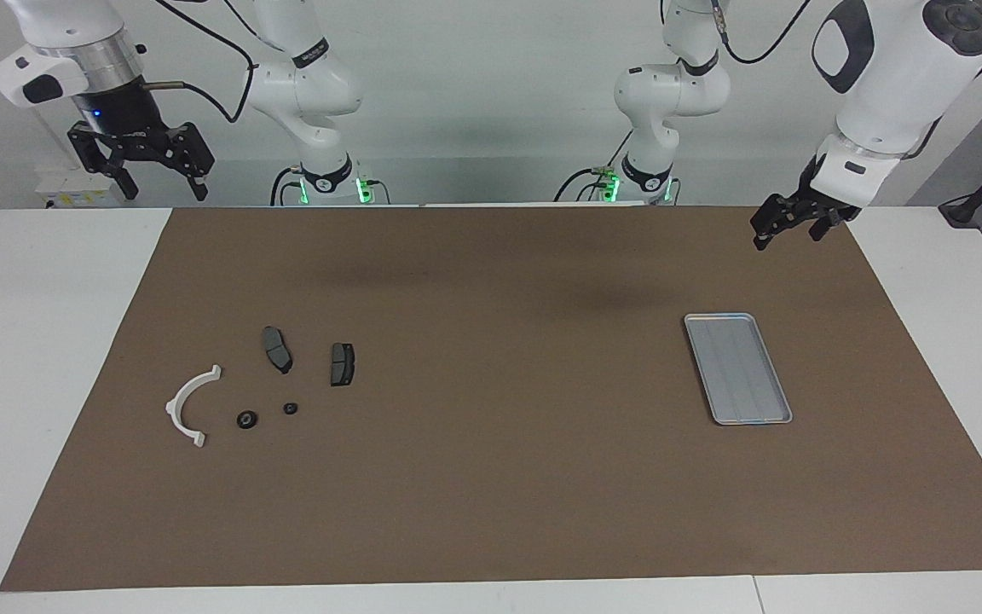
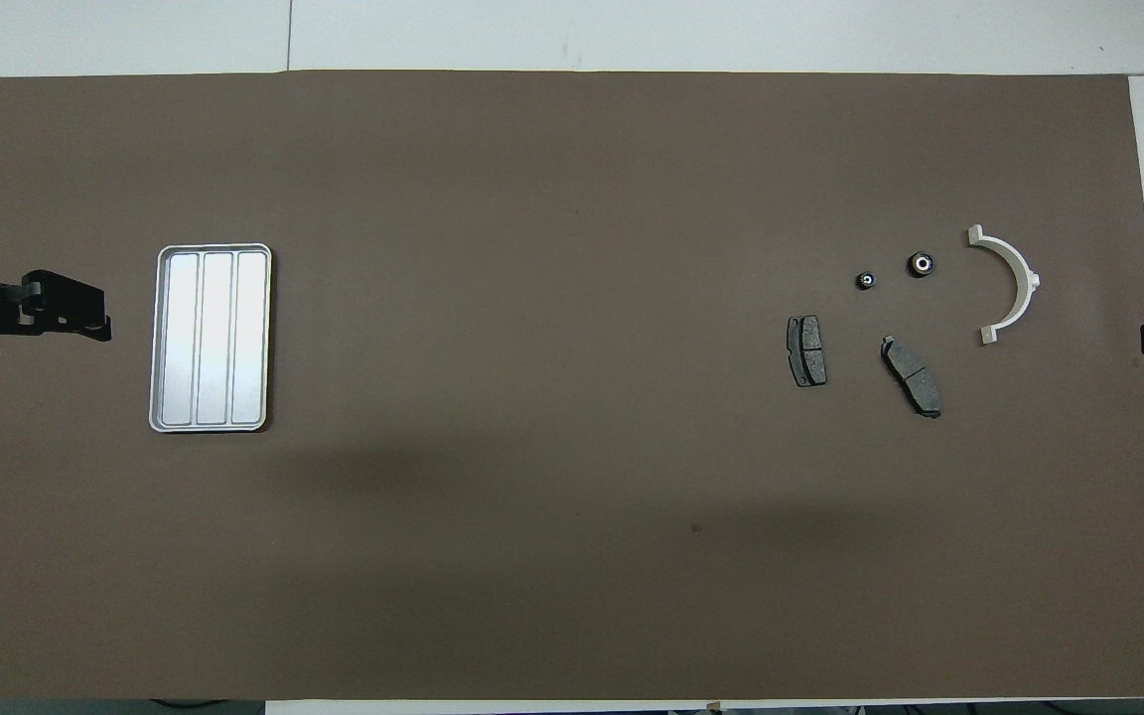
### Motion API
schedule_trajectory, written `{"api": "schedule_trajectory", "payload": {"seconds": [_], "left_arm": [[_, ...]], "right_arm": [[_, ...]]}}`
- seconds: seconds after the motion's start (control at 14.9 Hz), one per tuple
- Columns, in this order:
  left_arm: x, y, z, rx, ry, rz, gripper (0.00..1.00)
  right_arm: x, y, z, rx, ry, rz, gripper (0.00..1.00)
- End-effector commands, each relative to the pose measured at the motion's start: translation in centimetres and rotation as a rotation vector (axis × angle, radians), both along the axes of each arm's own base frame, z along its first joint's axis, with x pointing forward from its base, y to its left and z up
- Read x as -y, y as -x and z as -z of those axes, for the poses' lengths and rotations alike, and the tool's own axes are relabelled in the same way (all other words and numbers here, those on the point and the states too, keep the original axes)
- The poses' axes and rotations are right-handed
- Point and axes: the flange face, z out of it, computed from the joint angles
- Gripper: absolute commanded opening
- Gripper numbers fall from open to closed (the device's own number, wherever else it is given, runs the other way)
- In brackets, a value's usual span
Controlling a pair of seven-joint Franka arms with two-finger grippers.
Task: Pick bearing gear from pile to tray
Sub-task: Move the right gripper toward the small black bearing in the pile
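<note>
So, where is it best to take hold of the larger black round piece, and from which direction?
Probably from straight above, across the outer rim of the larger black round piece. It lies flat on the brown mat, hole upward, with clear space all around; the white semicircular bracket and the smaller round piece lie apart from it.

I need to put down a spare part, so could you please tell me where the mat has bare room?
The widest free patch is the middle of the brown mat, between the metal tray and the brake pad at the pile's edge. Crowded: the right arm's end, where the second brake pad, two small black round parts and white semicircular bracket lie close together.
</note>
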Motion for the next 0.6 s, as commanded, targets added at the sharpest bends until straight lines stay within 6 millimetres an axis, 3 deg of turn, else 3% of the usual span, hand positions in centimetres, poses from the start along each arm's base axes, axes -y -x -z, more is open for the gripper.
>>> {"api": "schedule_trajectory", "payload": {"seconds": [0.0,0.54], "left_arm": [[0.0,0.0,-0.6,0.018,0.002,0.013,1.0],[0.0,0.3,-0.3,0.009,0.002,0.016,1.0]], "right_arm": [[-0.2,0.5,-0.1,-0.008,-0.002,-0.018,1.0],[-1.3,0.7,0.1,-0.02,-0.006,-0.046,1.0]]}}
